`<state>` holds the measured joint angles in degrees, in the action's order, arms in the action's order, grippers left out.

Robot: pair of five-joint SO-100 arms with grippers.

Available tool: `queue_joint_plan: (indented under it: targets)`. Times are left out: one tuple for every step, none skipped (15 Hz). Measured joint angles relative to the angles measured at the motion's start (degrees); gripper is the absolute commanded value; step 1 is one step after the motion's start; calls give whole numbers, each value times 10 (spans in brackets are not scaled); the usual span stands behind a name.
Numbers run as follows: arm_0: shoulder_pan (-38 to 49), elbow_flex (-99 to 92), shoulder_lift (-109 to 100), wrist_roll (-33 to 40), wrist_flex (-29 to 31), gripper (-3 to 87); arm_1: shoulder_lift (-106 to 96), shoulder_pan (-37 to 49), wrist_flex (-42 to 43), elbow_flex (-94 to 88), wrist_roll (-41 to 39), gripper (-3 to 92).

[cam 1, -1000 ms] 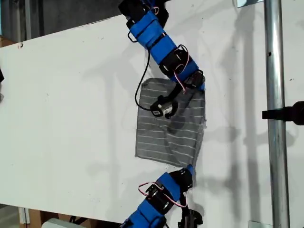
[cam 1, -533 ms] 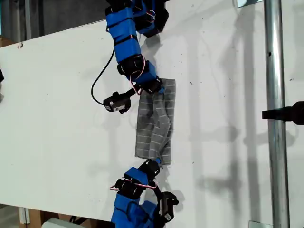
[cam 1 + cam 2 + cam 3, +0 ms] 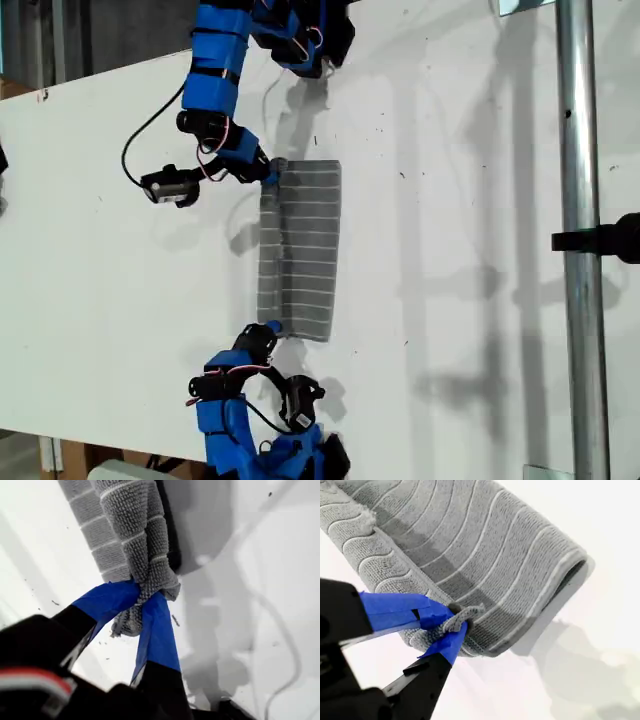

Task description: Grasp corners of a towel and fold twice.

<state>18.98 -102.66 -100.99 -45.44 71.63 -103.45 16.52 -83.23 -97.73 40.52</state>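
The towel [image 3: 300,250] has folded leftward in the exterior view; your first claw [image 3: 142,597] and second claw [image 3: 452,625] are clamping its corners [image 3: 155,577]. You're finishing fold one; releasing and regrasping likely comes next.

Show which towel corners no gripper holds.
On the towel, upper corner and lower corner at the exterior view's right lie free; my first gripper and my second gripper pinch the others.

Towel [image 3: 300,250] folded into a narrow strip on white tabletop [image 3: 450,250], w/ stripes across it. One blue gripper [image 3: 268,175] at its 11 o'clock corner, another [image 3: 272,330] at its 7 o'clock corner.
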Motion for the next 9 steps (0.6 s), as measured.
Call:
queue_joint_plan:
  targets:
    - [13,21,0,19,8,-29,-23,30,-3,0,-24,-2]
    - [18,26,1,25,12,-29,-31,35,-4,0,-34,-2]
    - [17,26,1,25,14,-29,-33,27,-1,-5,-36,-2]
    - [16,26,1,20,16,-29,-34,11,9,-24,-30,-2]
    - [9,24,1,10,16,-29,-33,-16,19,-47,-18,-2]
    - [-7,16,1,-6,16,-29,-33,-47,27,-65,1,-2]
    - [-25,0,2,-24,13,-29,-28,-81,39,-85,26,-2]
    - [-46,-21,4,-40,4,-29,-22,-108,50,-105,52,-2]
    - [-55,-47,10,-55,-17,-28,-17,-127,62,-127,76,-2]
